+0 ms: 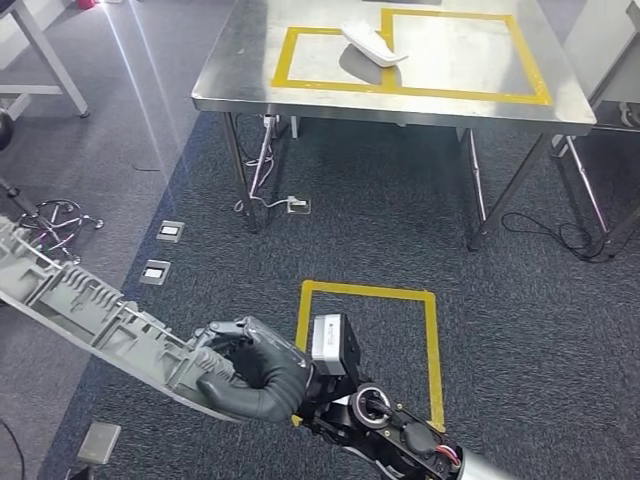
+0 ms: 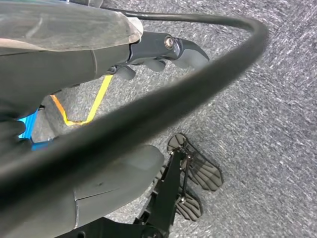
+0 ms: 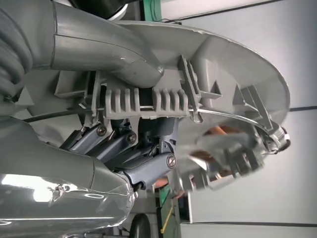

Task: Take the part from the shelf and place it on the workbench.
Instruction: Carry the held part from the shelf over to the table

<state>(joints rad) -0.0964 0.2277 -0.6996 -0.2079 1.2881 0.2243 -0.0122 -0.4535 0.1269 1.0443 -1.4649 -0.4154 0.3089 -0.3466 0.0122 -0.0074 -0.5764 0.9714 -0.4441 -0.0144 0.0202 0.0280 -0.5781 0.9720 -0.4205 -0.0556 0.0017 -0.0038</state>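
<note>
Ribbed grey plastic part (image 1: 98,320) in right robot hand (image 1: 253,368)

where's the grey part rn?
In the head view the grey part is low on the left, held by the right hand above the carpet, short of the steel workbench.

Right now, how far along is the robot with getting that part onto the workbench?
Pickup looks done: the right hand grips the long grey ribbed part, clear of any shelf. Carrying is in hand; the workbench stands ahead across the carpet, already bearing a white part. Left: close in and set the grey part down there.
</note>
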